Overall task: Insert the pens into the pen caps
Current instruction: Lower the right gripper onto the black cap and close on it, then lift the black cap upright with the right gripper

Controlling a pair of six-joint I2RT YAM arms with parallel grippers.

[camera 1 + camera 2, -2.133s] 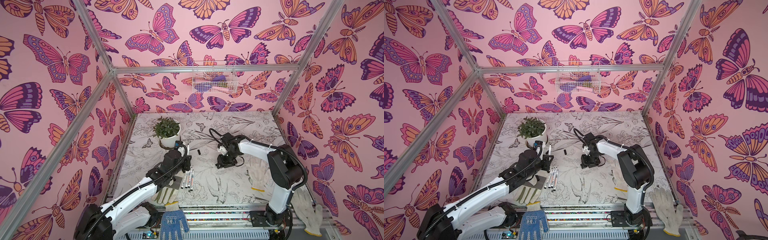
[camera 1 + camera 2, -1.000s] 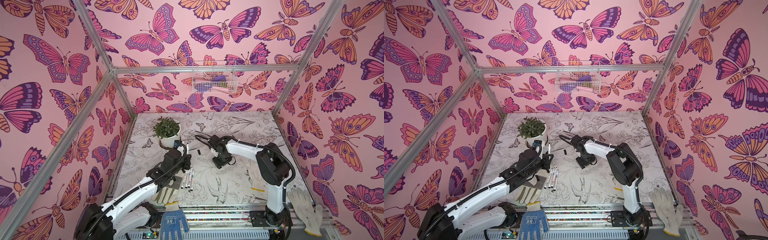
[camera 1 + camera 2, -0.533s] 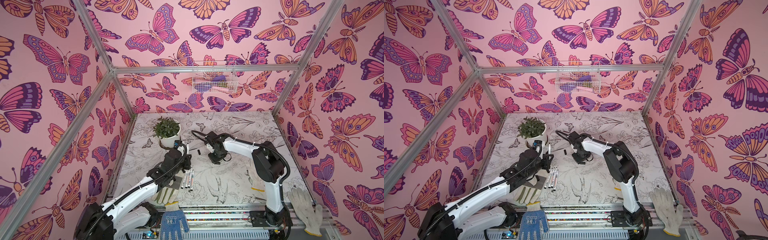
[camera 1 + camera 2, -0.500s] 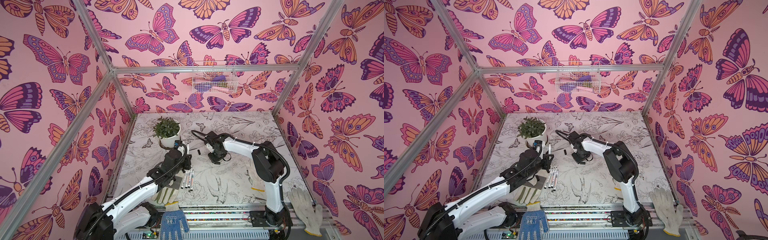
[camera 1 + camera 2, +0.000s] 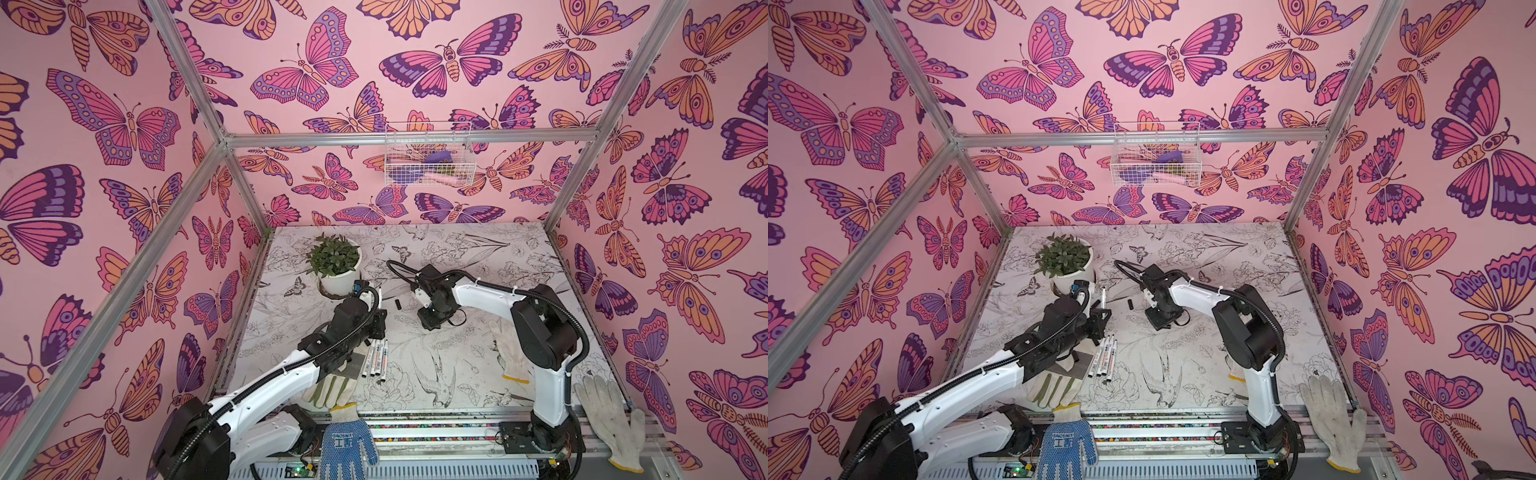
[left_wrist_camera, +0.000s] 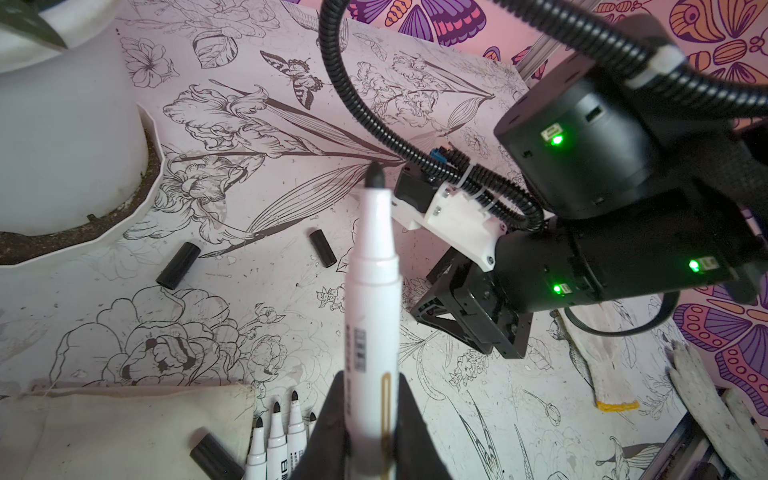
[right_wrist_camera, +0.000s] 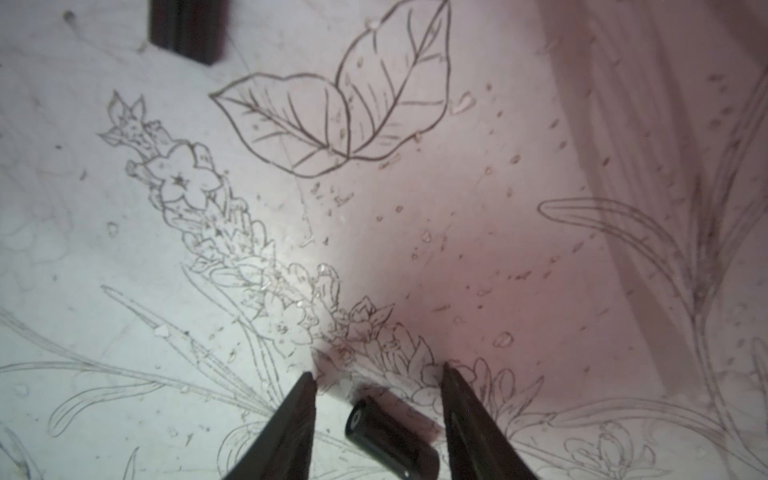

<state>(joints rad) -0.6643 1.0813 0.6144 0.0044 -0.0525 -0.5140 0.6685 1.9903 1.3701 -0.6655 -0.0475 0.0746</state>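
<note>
My left gripper (image 6: 371,376) is shut on a white pen (image 6: 374,291), whose dark tip points up and away; both top views show this pen (image 5: 379,291) (image 5: 1103,296) standing above the gripper (image 5: 376,316). Four more pens (image 5: 376,359) (image 6: 276,440) lie side by side on the table. My right gripper (image 7: 378,370) (image 5: 432,322) is open and low over the table. A black pen cap (image 7: 390,436) lies between its fingers, touching neither. Other caps (image 6: 178,264) (image 6: 322,248) (image 5: 397,304) lie loose between the arms.
A potted plant (image 5: 334,266) stands at the back left. Near the front edge lie a pale glove (image 5: 330,386) under the left arm, a blue glove (image 5: 347,440), and white gloves (image 5: 509,353) (image 5: 609,415). A wire basket (image 5: 428,158) hangs on the back wall.
My right gripper has shifted a little to the left and now stands over a cap. The left arm and its pen have moved slightly to the right.
</note>
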